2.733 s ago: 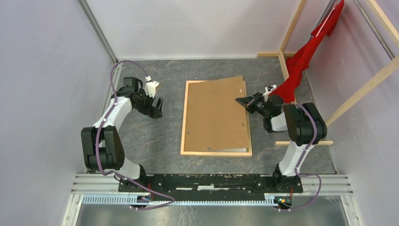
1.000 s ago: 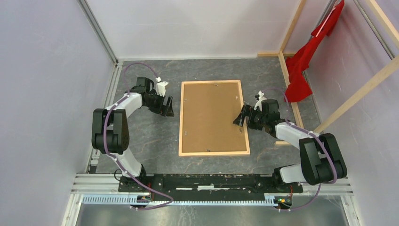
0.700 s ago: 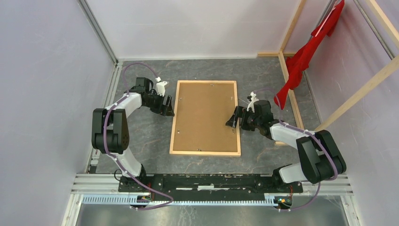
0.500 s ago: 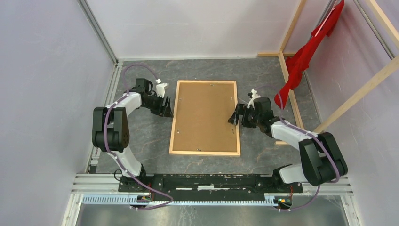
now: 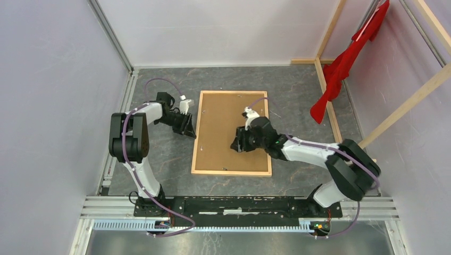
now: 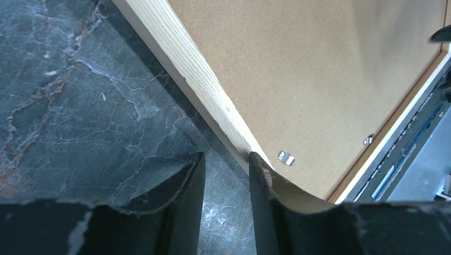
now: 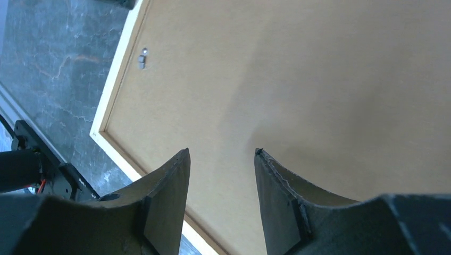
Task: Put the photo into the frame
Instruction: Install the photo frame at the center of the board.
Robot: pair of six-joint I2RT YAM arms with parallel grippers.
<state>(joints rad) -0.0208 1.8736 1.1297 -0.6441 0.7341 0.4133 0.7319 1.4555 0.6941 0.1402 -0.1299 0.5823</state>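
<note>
The frame (image 5: 231,172) of light wood lies face down on the dark table, with the brown backing board (image 5: 223,117) set inside it. The photo is hidden. My left gripper (image 5: 186,128) sits low on the table just outside the frame's left rail. In the left wrist view the left gripper (image 6: 226,157) is open over bare table, and one finger (image 6: 260,180) touches the rail (image 6: 197,79). My right gripper (image 5: 237,143) hovers over the board's middle. In the right wrist view the right gripper (image 7: 222,153) is open with only the board (image 7: 319,79) beneath it.
A red cloth (image 5: 340,69) hangs on the wooden rack beams (image 5: 325,90) at the right. Small metal clips (image 6: 286,158) (image 7: 142,58) hold the board at the frame's edges. The arms' mounting rail (image 5: 239,204) runs along the near edge.
The frame slid left toward my left gripper. My right gripper moved from the frame's right rail to over the board's middle. Both grippers' jaws are narrowing.
</note>
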